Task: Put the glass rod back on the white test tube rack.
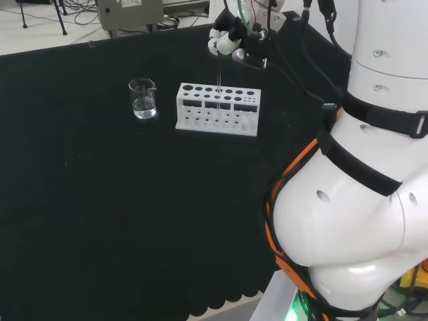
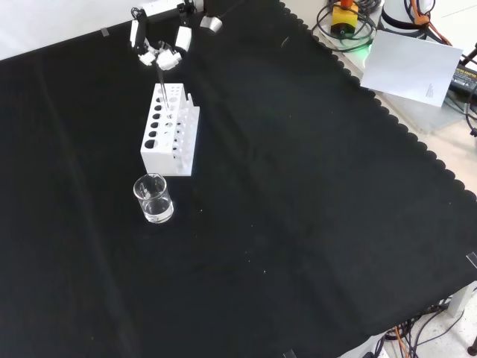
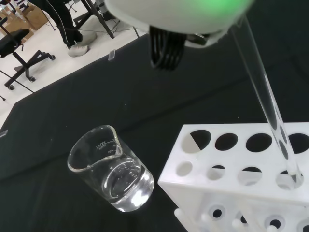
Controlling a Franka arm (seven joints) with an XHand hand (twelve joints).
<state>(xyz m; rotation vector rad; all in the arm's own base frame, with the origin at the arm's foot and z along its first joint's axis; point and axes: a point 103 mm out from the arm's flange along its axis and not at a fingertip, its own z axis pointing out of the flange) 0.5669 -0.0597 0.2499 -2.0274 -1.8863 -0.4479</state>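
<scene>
Beaker [image 1: 143, 98] first, at the left of the head view, clear, with a little clear liquid at the bottom, standing on the black tabletop [image 1: 100, 200] just beside the white test tube rack [image 1: 218, 110], apart from it. There is faint printing on the beaker wall in the wrist view, a scale marking by the look of it, too small for me to read out, and I see no other writing on the task's things. Moving right to the rack: the glass rod [image 1: 219, 80] stands nearly upright over it, its long axis running straight down from the hand [image 1: 227, 39], which sits directly above with fingers curled, pinching the rod's top end. So the rod hangs below the hand, and the rack lies right under the rod. In the wrist view the rod [image 3: 268, 101] slants down across the rack's top plate and its lower tip is at a small hole in the near row, apparently just entering it; how deep it goes I cannot tell. The front view agrees: rod [image 2: 163, 93] dropping from the hand [image 2: 164, 54] into the far end of the rack [image 2: 170, 130]. My read is that what is left is a straight descent along the rod's own axis, then letting go.
</scene>
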